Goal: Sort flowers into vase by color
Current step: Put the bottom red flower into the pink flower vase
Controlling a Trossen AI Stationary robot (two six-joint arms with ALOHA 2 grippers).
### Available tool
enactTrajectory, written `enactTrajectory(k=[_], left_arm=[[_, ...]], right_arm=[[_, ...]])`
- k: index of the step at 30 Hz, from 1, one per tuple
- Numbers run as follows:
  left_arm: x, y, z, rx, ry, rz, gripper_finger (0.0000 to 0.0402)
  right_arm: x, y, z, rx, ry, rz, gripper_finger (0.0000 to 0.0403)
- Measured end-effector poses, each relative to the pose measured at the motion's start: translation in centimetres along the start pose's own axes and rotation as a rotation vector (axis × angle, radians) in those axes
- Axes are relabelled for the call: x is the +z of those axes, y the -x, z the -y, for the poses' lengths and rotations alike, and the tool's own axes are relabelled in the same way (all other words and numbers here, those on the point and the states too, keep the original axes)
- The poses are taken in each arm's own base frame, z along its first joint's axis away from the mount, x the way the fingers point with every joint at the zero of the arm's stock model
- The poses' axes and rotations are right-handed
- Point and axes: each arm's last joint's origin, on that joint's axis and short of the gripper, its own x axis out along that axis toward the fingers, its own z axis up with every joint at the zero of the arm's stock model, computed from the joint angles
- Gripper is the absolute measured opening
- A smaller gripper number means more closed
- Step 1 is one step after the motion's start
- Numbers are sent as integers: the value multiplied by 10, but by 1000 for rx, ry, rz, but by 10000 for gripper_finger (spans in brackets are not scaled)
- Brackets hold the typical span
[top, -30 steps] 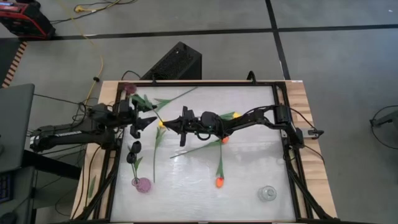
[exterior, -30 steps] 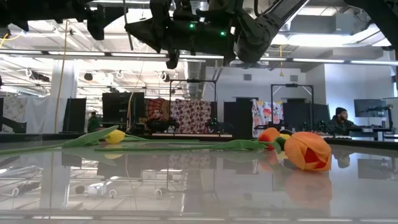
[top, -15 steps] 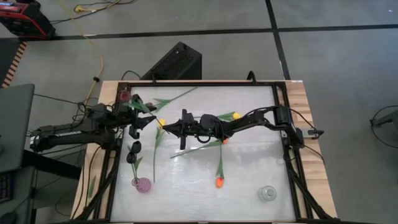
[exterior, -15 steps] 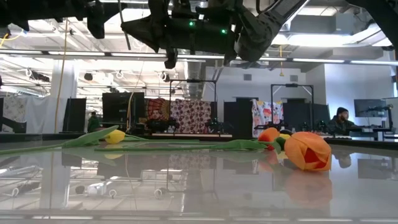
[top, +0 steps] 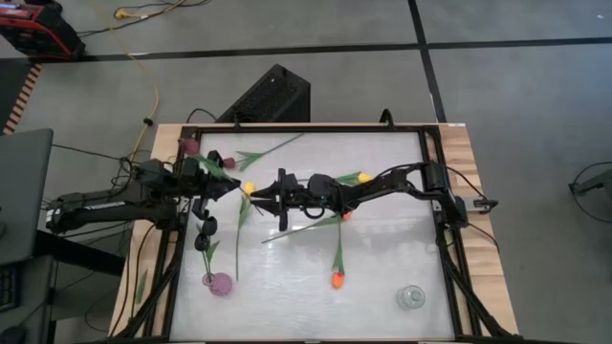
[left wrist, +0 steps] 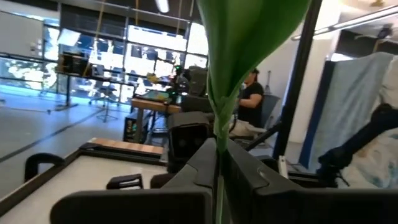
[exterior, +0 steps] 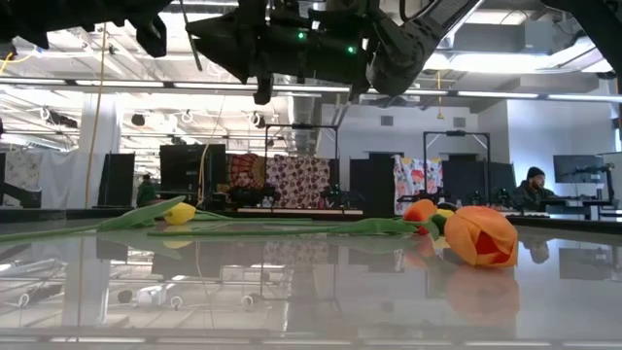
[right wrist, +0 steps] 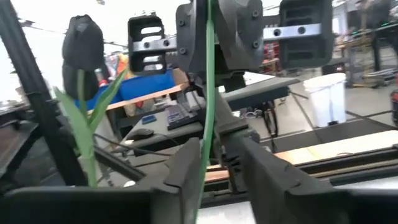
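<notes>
Maroon tulip (top: pixel 190 146) now lifted in clenched left hand (top: pixel 228 184), right hand (top: pixel 260 199) released, above glossy white table (top: pixel 382 277).

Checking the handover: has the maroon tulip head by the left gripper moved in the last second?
Yes. In the high view the maroon tulip head has shifted leftward, closer to the table's left rail than before.

Head of the green stem (left wrist: pixel 219 155) in the left pincer (left wrist: pixel 214 163), beyond the wrist picture's edge.
</notes>
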Motion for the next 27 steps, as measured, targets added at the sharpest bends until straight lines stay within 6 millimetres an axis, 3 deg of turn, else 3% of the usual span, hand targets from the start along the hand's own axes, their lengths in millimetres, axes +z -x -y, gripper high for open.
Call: enactTrajectory(k=[3, 7, 10, 14, 21, 27], left_arm=[[10, 6, 3, 25, -5, -23, 1], [43, 22, 14, 137, -74, -115, 1], [70, 39, 23, 218, -90, -186, 0], [91, 60, 36, 212, 41, -291, 0], [103, 74, 55, -177, 208, -370, 0], [102, 73, 59, -386, 233, -309, 0]], right_arm=[[0, 0, -2, 74, 0, -20, 187], [-2, 1, -5, 189, -3, -55, 219], [-2, 1, -6, 194, -12, -58, 227], [-2, 1, -5, 192, -11, -58, 225], [-1, 1, -3, 186, -9, -57, 222], [-5, 1, 0, 163, -19, -104, 222]])
